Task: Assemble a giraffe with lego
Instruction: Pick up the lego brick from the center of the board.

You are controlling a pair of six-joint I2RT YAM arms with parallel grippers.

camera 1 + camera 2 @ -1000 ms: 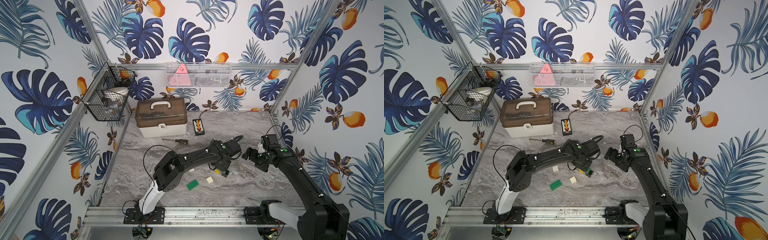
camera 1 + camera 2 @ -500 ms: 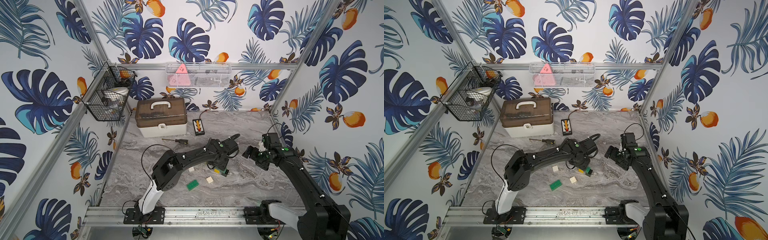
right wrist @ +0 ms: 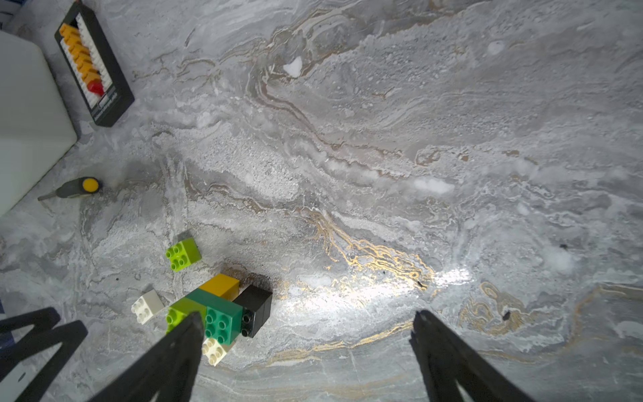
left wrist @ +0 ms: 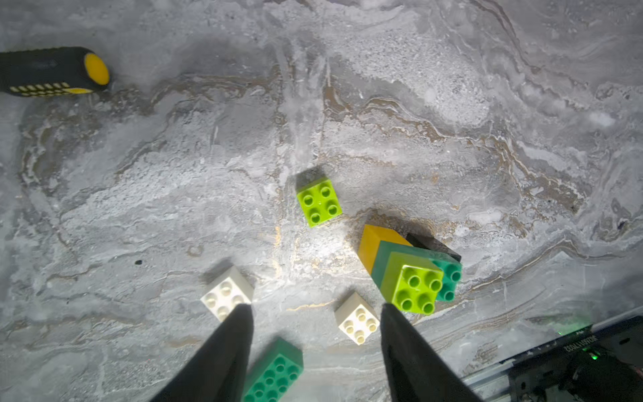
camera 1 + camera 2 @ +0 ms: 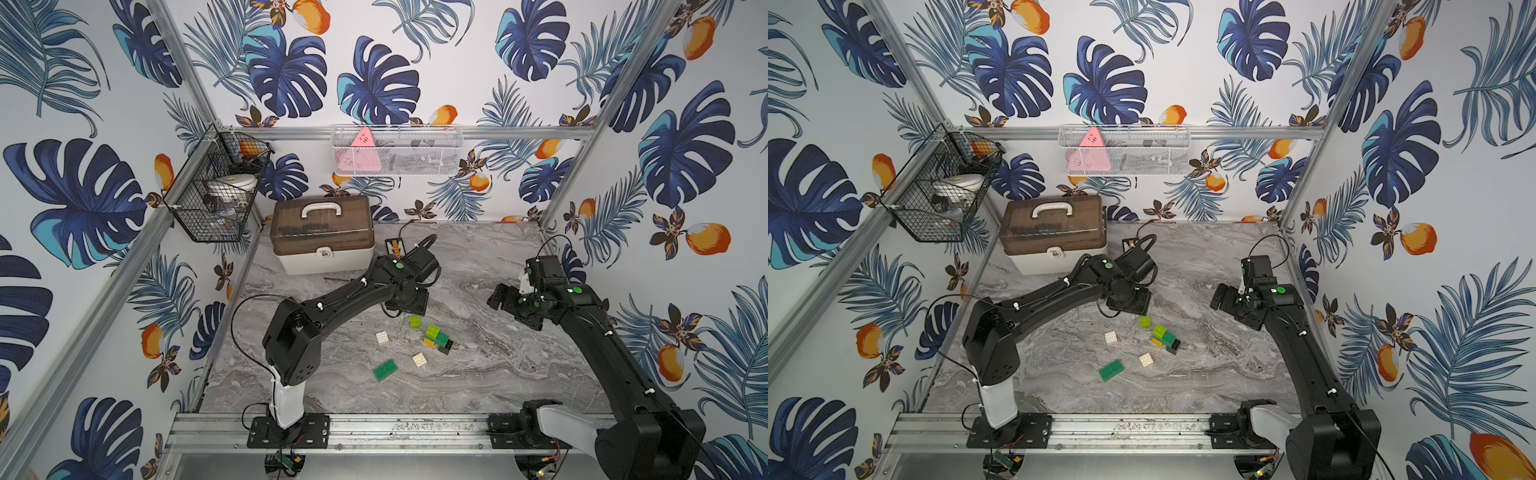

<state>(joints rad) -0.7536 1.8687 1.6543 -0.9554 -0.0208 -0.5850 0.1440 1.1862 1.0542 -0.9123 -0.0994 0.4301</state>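
The partly built giraffe (image 5: 436, 337) (image 5: 1165, 337) stands mid-table: a lime brick on a dark green long brick, over yellow and black bricks (image 4: 410, 271) (image 3: 222, 306). Loose lego lies around it: a lime square (image 5: 414, 321) (image 4: 319, 202), two white squares (image 5: 382, 337) (image 5: 419, 359) and a dark green long brick (image 5: 385, 370) (image 4: 275, 372). My left gripper (image 4: 315, 309) hangs open and empty, behind and left of the stack; in a top view its wrist (image 5: 405, 307) hides the fingers. To the right, my right gripper (image 3: 309, 318) (image 5: 498, 300) is wide open and empty.
A brown-lidded toolbox (image 5: 322, 237) stands at the back left, with a black switch box (image 3: 92, 66) beside it and a screwdriver (image 4: 52, 71) (image 3: 74, 188) lying in front. Wire baskets (image 5: 220, 187) (image 5: 397, 149) hang on the walls. The aluminium rail (image 5: 374, 430) runs along the front.
My left gripper has opened and drawn back from over the stack toward the rear left, leaving the lime brick on top of it. The right arm has barely moved.
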